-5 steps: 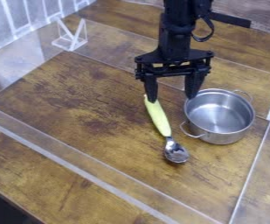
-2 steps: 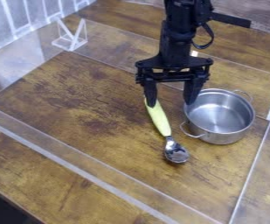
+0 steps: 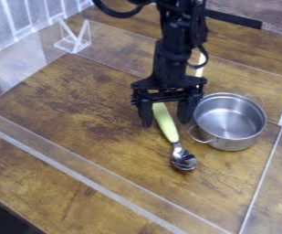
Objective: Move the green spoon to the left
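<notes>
Approach step: black two-fingered gripper (image 3: pixel 164 118), jaws apart, straddles the yellow-green plastic handle of the silver-bowled green spoon (image 3: pixel 172 135) lying on the wooden table (image 3: pixel 70 110) beside the round steel pot (image 3: pixel 230 120); next, likely lowering, closing.

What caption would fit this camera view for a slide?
Open gripper straddling the handle of the green spoon beside a steel pot on a wooden table.

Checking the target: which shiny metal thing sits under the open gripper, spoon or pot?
The green spoon; the gripper straddles its handle, while the pot stands beside it.
</notes>
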Controlling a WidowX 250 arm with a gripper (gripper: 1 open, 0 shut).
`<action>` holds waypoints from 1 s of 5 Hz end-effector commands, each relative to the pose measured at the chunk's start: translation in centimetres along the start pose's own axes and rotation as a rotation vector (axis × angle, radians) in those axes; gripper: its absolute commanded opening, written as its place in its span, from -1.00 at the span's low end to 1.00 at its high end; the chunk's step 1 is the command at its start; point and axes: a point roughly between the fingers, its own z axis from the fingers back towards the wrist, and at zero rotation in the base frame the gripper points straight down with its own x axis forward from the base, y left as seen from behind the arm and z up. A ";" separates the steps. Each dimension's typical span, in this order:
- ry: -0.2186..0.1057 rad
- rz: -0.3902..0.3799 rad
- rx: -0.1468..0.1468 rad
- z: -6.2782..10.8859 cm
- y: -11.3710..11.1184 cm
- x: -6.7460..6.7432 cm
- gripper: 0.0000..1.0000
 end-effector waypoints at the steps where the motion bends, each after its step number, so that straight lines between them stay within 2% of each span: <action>1: -0.021 0.069 -0.029 1.0 1.4 1.9 -1.00; 2: -0.018 0.117 -0.019 0.7 2.7 2.6 -1.00; 4: -0.030 0.191 0.013 1.8 2.8 1.9 -1.00; 5: -0.039 0.170 0.024 2.1 3.6 2.1 -1.00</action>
